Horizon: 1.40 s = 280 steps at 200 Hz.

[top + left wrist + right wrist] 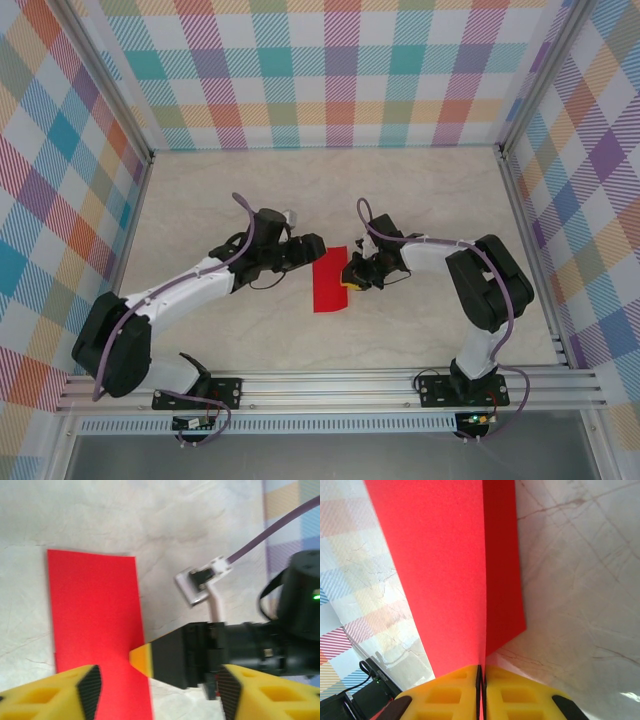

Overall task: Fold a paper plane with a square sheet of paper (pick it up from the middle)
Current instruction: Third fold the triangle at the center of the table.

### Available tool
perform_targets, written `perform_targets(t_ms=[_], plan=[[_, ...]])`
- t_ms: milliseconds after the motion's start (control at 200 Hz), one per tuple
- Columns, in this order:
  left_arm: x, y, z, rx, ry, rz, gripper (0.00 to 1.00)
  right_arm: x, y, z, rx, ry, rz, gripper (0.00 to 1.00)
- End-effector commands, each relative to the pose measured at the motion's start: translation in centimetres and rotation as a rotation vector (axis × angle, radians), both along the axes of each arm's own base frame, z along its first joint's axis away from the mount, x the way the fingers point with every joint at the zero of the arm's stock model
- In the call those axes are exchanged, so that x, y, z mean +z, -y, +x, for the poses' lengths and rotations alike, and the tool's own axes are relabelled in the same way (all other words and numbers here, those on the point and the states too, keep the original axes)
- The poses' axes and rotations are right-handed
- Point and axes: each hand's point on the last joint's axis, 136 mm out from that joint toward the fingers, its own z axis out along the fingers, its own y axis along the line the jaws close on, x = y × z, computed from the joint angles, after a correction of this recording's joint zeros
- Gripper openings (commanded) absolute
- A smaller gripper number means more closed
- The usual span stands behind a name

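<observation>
You are on the first fold: your right hand (481, 672) pinches the red paper (327, 285) lying doubled on the worktop (430, 200), your left hand (306, 250) is spread near it, so press the crease next.

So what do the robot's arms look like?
The left arm and right arm both have white links between chunky black joints, with a purple cable looping along each. Their fingers are bright yellow blocks with square hollows and black pads.
</observation>
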Motion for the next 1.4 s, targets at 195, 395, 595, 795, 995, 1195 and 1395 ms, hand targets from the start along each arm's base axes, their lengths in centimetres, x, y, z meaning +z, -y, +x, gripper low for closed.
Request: perform_targets(t_ms=[195,395,595,795,995,1195,1395], plan=[[5.7,-1.5,0.3,0.143,0.046,-0.070,0.90,-0.3,0.3,-0.3,0.001,-0.025,-0.015,0.11],[7.4,-1.9,0.9,0.189,0.060,-0.073,0.92,-0.6,1.1,-0.4,-0.018,-0.004,-0.063,0.11],[8.0,-3.2,0.6,0.242,0.035,-0.019,0.92,-0.7,1.5,-0.6,-0.020,0.016,-0.090,0.12],[8.6,-3.8,0.8,0.256,0.036,0.028,0.95,-0.6,1.0,-0.9,-0.020,0.007,-0.086,0.11],[9.3,-3.6,0.7,0.225,0.056,0.033,0.97,0.0,0.8,-0.8,-0.011,0.040,-0.093,0.12],[9.1,-3.8,0.1,0.211,0.086,0.010,0.99,-0.7,0.8,-1.1,-0.004,0.029,-0.100,0.12],[6.5,-4.4,-1.3,0.152,0.114,0.048,1.00,-0.4,0.8,-1.4,-0.027,0.017,-0.084,0.10]])
